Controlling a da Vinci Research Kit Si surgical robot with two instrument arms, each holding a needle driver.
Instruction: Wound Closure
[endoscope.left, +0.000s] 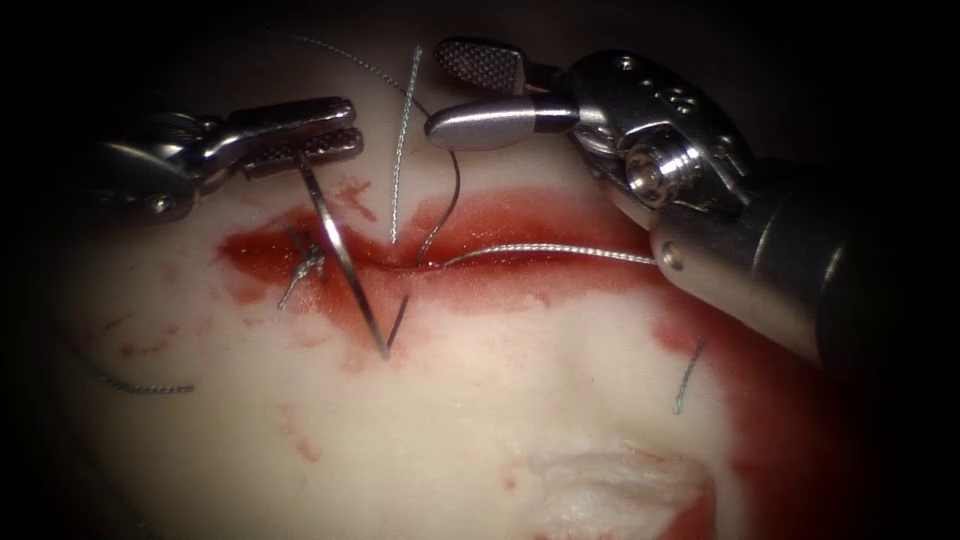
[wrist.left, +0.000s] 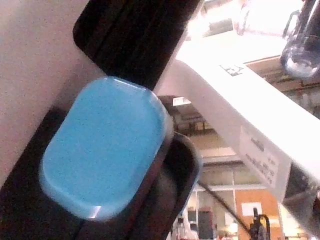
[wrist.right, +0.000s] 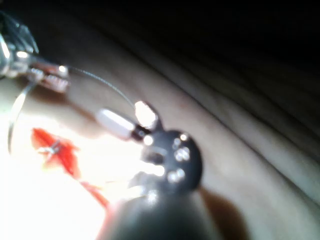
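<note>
The left tool (endoscope.left: 300, 145) has its jaws closed on the needle (endoscope.left: 342, 255), gripping it at its upper end, close to where the thread joins. From the jaws the needle runs down and to the right, across the cut (endoscope.left: 400, 262), and its tip meets the tissue (endoscope.left: 480, 420) just below the cut; I cannot tell how deep the tip sits. In the right wrist view the left tool (wrist.right: 47, 75) also shows, with the needle (wrist.right: 14, 117) curving down from it.

The right tool (endoscope.left: 475, 95) stands above the cut with its jaws wide apart, and it holds nothing. In its own wrist view the right tool (wrist.right: 127, 120) shows the same spread jaws.

The thread (endoscope.left: 545, 250) lies along the cut toward the right tool's wrist, and other strands rise from the cut between the two tools. A knot of thread (endoscope.left: 305, 268) sits at the left part of the cut. Red fluid (endoscope.left: 500, 215) surrounds the cut. Two loose thread pieces (endoscope.left: 688, 375) lie on the tissue, one at right and one at far left.
</note>
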